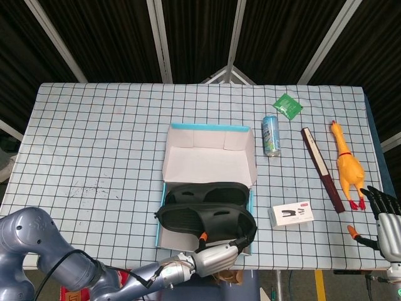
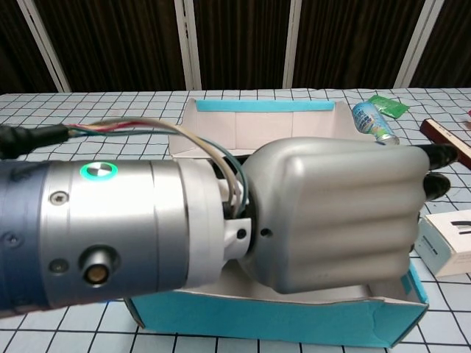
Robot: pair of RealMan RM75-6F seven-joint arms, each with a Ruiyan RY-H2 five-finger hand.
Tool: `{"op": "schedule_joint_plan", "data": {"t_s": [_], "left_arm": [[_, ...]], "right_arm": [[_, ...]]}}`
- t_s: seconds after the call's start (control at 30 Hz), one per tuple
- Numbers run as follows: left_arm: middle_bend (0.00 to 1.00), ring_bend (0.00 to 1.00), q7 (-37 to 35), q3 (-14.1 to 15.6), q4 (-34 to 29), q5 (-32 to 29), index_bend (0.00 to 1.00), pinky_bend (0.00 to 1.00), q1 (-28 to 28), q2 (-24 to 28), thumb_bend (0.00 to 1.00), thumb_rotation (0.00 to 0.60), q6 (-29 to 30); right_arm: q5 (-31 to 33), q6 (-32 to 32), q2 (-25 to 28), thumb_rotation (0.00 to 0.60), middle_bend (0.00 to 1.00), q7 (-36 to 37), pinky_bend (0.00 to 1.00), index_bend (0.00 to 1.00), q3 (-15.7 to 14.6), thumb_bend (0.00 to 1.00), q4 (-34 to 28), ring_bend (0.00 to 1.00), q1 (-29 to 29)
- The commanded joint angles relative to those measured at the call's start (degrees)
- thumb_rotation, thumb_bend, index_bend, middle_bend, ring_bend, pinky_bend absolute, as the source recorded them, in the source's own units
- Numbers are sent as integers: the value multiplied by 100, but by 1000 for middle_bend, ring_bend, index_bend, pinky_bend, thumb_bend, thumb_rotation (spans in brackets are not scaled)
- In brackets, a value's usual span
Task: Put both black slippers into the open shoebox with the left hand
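At the lower centre of the head view, the left hand (image 1: 216,256) is seen at the near edge of the shoebox (image 1: 208,145), fingers closed on the near rim of the front slipper (image 1: 207,219). In the chest view this hand (image 2: 335,209) fills the frame as a curled fist, and the slipper itself is hidden behind it. The front slipper lies across the box with its long axis running left to right; which end is the toe cannot be told. The rear slipper (image 1: 205,192) is laid parallel just behind it, already inside the box.

The front slipper appears to overhang the box walls on the left and right. If it is released as it lies, it could rest on the rims instead of dropping in, or tip out over the near edge. A push from the fist could also shift the light box on the desk (image 1: 94,138).

At the lower right, the right hand (image 1: 383,219) is held idle with fingers apart, holding nothing.
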Motion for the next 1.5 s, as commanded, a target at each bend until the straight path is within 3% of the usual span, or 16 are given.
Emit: {"op": "schedule_joint_plan", "data": {"t_s": [0.03,0.67,1.13,1.5], "left_arm": [[593,104,14,66,86,37,622,88,-22,-59,508,600,-32],[596,104,-177,205,505,141,625,88,-39,-371,508,600,-160],[596,104,-793,427,805,319,626,88,193,-545,507,600,-269],[596,104,-1240,394,997,497,626,88,316,-579,508,600,-377]], "right_arm": [[1,5,2,600,114,11,98,152,6,259,4,117,0],[29,15,18,600,113,96,88,152,23,258,23,117,-23],[28,18,26,600,113,98,88,152,28,258,18,117,-30],[27,10,16,600,113,41,88,152,26,258,-6,117,-24]]}}
